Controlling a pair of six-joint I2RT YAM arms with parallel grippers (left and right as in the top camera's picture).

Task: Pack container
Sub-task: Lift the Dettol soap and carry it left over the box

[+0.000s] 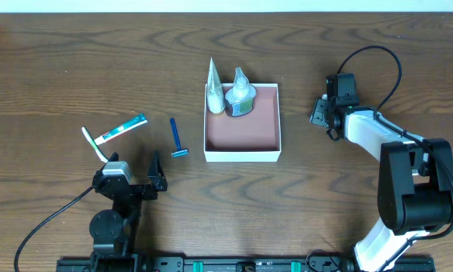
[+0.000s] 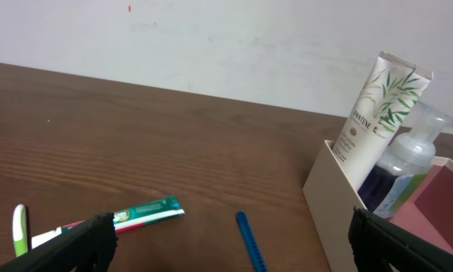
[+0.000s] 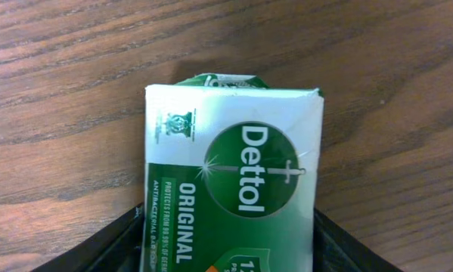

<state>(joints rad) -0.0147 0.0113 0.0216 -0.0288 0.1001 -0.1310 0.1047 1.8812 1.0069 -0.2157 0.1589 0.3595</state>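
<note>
- Green-and-white wrapped Dettol soap bar [image 3: 234, 174] is clamped in the right gripper [image 3: 230, 234], long axis along its fingers.
- Square white cardboard container [image 1: 242, 156] lies leftward, near; left gripper [image 1: 134, 172] spread, empty.

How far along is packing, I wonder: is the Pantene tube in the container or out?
In. The Pantene tube sits inside the container, in a corner beside the pump bottle.
</note>
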